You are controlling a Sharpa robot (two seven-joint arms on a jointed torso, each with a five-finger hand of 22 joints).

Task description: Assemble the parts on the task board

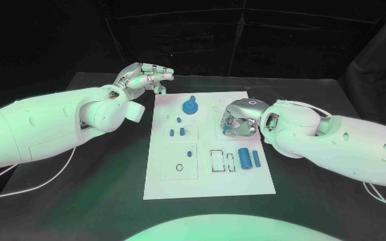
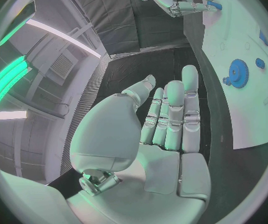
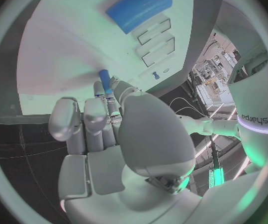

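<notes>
blue peg (image 3: pixel 105 79) in right robot hand (image 3: pixel 103 119), apparently end-on toward task board (image 3: pixel 59 59)

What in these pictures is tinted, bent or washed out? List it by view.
Head view: green light tints both arms and the white board; the background is black. Left wrist view: a green strip lamp glares, and the board edge bends. Right wrist view: fisheye curves the board; the blue cylinder stays clear.

Head camera looks down; both wrist cameras share the task board (image 1: pixel 207 191)
</notes>
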